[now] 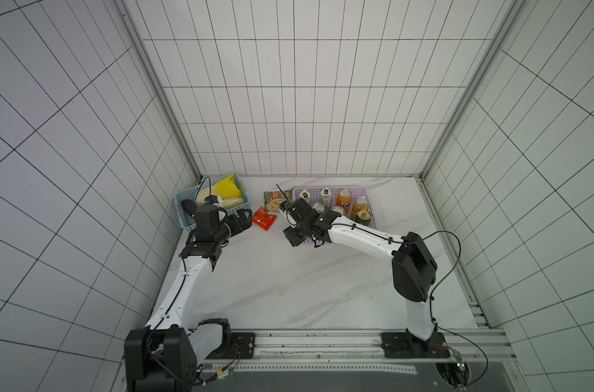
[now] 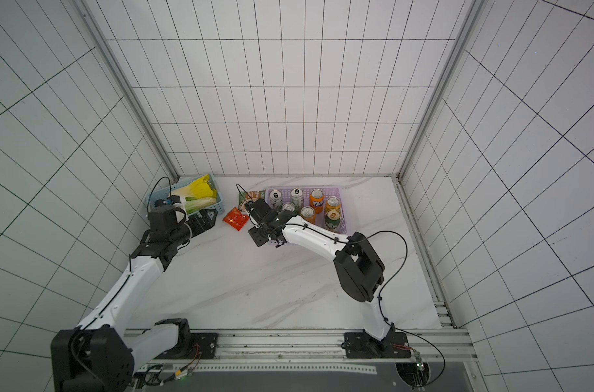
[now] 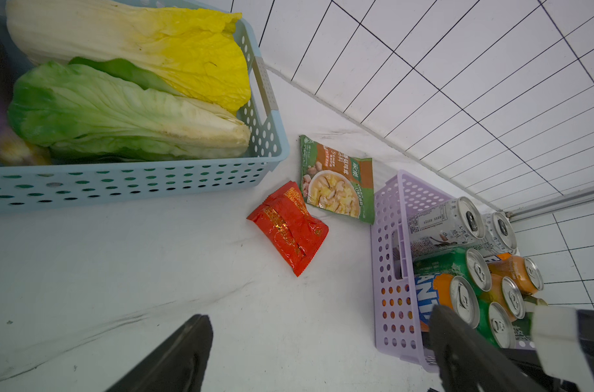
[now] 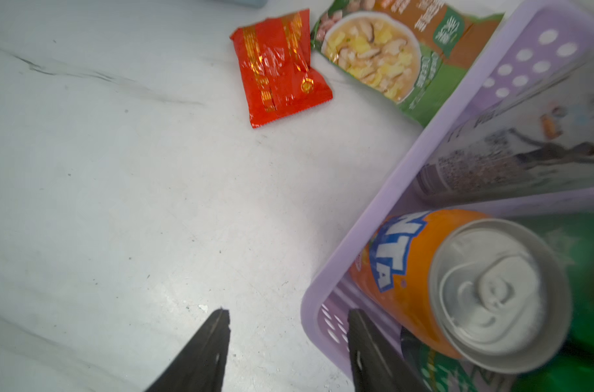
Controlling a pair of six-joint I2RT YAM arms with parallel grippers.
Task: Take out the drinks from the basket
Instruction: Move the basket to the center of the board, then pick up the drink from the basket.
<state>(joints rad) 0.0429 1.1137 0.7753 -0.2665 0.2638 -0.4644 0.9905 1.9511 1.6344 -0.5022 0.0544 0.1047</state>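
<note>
Lilac basket point(image 4: 394, 176), with drinks point(image 4: 407, 281) stood inside, is seen cornered between the parted, empty fingers of the right gripper point(image 4: 289, 339); the left gripper point(image 3: 319, 315) is spread wide, empty.

A robot lab cell — gridded walls point(image 1: 305, 101), aluminium rail point(image 1: 322, 341).

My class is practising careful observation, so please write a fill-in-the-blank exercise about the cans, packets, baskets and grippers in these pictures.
1. The drinks stand upright ____ the lilac basket.
2. The red packet and the green packet lie on the table, ____ the lilac basket and the light blue basket.
3. The left gripper and the right gripper are both ____, holding nothing.
Missing words: inside; between; open.
</note>
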